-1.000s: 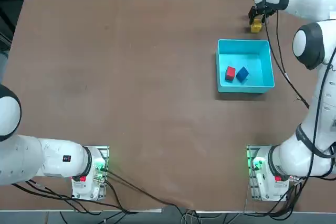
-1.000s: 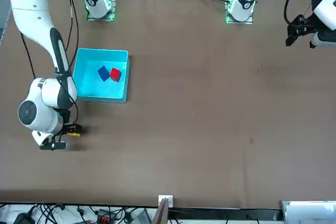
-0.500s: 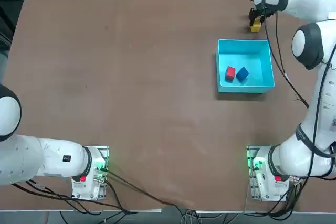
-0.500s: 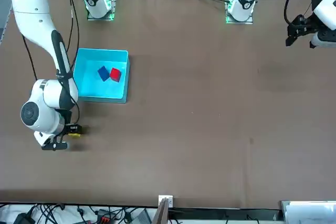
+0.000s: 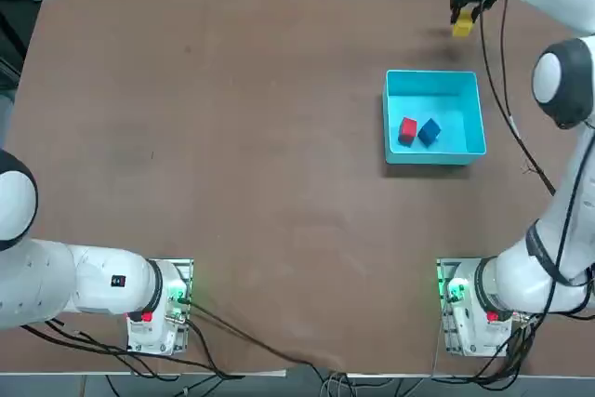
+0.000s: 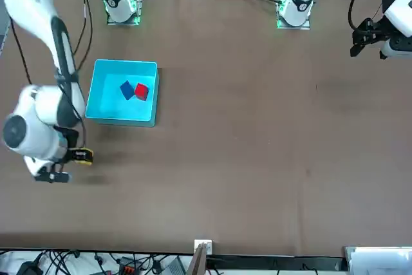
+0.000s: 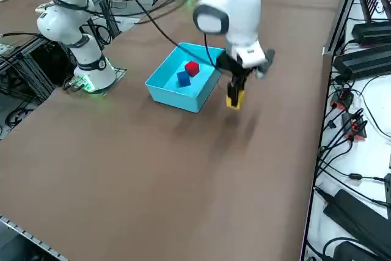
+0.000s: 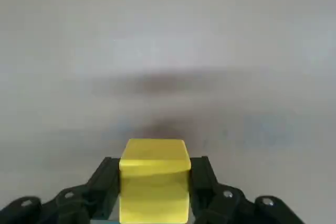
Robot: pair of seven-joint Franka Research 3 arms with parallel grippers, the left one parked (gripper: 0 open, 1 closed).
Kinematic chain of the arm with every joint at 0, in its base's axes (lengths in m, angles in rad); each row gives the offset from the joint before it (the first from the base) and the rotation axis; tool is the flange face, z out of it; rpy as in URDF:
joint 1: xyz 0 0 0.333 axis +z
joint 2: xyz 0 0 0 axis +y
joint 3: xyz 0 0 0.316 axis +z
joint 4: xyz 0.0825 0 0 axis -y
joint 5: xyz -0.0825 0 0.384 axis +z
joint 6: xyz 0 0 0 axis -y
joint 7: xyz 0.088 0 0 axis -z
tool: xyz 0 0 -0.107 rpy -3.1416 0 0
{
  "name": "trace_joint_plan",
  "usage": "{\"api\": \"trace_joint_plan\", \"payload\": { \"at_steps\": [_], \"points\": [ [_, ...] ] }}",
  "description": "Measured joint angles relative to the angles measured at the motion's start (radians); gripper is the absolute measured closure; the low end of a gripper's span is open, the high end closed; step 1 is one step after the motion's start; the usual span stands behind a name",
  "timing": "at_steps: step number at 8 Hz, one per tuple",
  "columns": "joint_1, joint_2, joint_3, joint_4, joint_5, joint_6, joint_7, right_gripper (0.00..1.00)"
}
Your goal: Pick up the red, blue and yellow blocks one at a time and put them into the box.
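My right gripper [image 5: 462, 18] [image 8: 155, 182] is shut on the yellow block [image 5: 461, 26] [image 6: 83, 156] [image 7: 233, 99] [image 8: 155, 178] and holds it lifted above the table, beyond the far side of the box. The wrist view shows the cube squeezed between both black fingers [image 8: 105, 179], with its shadow on the table below. The box [image 5: 474, 109] [image 6: 100, 91] [image 7: 168, 90] is a light cyan tray. Inside it lie the red block [image 5: 407, 129] [image 6: 141, 92] [image 7: 192, 68] and the blue block [image 5: 429, 131] [image 6: 127, 89] [image 7: 182, 79], side by side.
The brown table [image 5: 232, 137] stretches wide to the left of the box. Cables and equipment [image 7: 360, 151] line the table's edge near the gripper. The right arm's base [image 5: 469, 309] stands at the near edge.
The gripper closed on the yellow block and has lifted it off the table, rising and drifting slightly away from the box. The red and blue blocks stay put.
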Motion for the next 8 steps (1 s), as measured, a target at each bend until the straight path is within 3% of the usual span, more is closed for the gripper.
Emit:
{"api": "trace_joint_plan", "payload": {
  "at_steps": [2,5,8],
  "points": [
    [0.017,-0.133,0.009,-0.076,0.001,-0.085,0.186,0.30],
    [0.035,-0.334,0.012,-0.396,0.002,-0.018,0.454,0.30],
    [0.085,-0.468,0.016,-0.675,-0.011,0.063,0.534,0.30]
  ]
}}
